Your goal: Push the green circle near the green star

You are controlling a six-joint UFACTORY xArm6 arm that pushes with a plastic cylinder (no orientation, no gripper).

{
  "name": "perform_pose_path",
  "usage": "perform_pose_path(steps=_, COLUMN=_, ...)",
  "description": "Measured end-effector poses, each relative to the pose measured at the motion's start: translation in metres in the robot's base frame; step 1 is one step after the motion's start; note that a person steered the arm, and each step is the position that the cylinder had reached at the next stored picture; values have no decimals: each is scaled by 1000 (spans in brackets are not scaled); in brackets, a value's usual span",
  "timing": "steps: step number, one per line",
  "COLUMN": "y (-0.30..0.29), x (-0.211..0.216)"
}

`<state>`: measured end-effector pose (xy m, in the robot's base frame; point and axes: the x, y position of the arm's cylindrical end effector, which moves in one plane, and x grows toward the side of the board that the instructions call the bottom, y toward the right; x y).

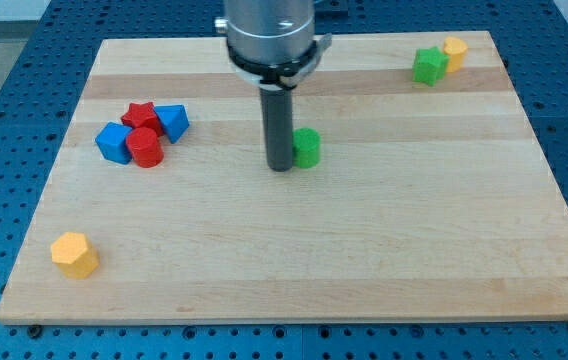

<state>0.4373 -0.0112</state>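
Resting on the wooden board [364, 260], my tip [280, 167], a bare rod without jaws, touches the green circle [307, 147] at its right; the green star [428, 66] sits far up-right.

The arm stands straight up over the middle of the desk [294, 250].

A big round silver part comes in from the view's top. A straight dark rod hangs down from it. The rod is upright, not tilted. My tip [280, 168] sits low, right at the desk, a little above the view's middle.
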Motion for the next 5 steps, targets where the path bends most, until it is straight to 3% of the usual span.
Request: perform_pose_path(steps=5, y=110, x=-67)
